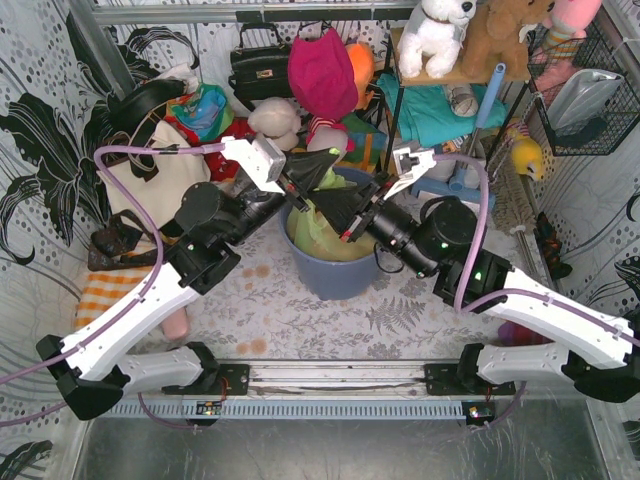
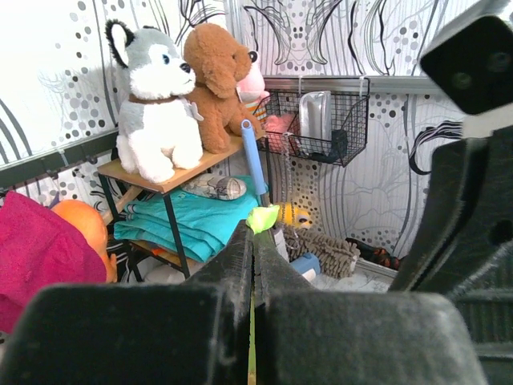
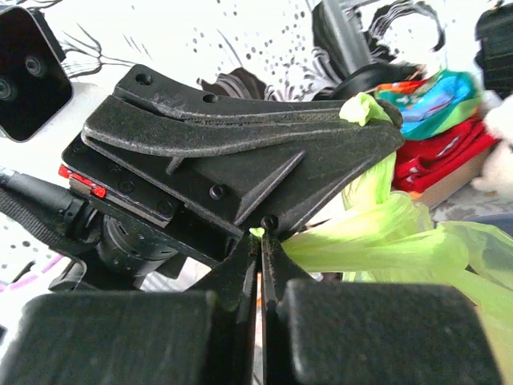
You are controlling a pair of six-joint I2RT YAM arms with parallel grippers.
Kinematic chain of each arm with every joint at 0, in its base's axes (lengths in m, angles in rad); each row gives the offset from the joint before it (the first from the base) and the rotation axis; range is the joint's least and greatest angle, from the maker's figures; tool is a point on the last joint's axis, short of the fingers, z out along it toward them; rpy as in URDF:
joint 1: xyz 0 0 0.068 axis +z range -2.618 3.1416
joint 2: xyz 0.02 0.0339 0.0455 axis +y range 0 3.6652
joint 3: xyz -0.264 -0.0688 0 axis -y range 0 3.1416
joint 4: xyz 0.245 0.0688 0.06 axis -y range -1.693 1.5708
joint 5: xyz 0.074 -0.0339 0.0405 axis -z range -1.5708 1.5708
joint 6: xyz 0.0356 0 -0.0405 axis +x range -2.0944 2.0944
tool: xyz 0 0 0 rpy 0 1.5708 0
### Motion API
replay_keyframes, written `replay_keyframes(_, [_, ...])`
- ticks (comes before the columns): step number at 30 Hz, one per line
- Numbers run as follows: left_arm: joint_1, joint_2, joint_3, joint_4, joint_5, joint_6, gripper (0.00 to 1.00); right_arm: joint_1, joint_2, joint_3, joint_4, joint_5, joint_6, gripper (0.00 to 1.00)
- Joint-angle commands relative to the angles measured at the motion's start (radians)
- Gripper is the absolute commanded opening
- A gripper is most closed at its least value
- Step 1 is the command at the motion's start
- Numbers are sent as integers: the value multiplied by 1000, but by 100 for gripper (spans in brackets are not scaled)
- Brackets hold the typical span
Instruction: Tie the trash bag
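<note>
left tool (image 2: pixel 253 241) is clamped on a thin strip of the trash bag (image 3: pixel 377 245). right tool (image 3: pixel 260 239) pinches another strip, crossing it. this looks like forming the knot; next, one strip must wrap around the other without tearing. the bag sits in the bin (image 1: pixel 340 275), mid-counter (image 1: pixel 260 310) toward the far edge; contents unclear.

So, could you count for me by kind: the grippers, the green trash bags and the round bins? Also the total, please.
grippers: 2 (left gripper, right gripper)
trash bag: 1
bin: 1
total: 4
</note>
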Motion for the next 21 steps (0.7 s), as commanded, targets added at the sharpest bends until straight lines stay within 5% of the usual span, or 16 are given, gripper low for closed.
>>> replay_keyframes(1, [-9,-22,33,60,14,3,0,92,66,-29,36,315,-130,0])
replay_keyframes(4, [-10,-30,28,59,12,5,0,123,71,-81,104,402,-145,0])
replay_keyframes(10, [-10,-53,10,41,30,22,0,124,0,-149,206,330,-168,0])
replay_keyframes(21, [-10,-64,4,37,1,23,0,124,23,-70,63,382,-184,0])
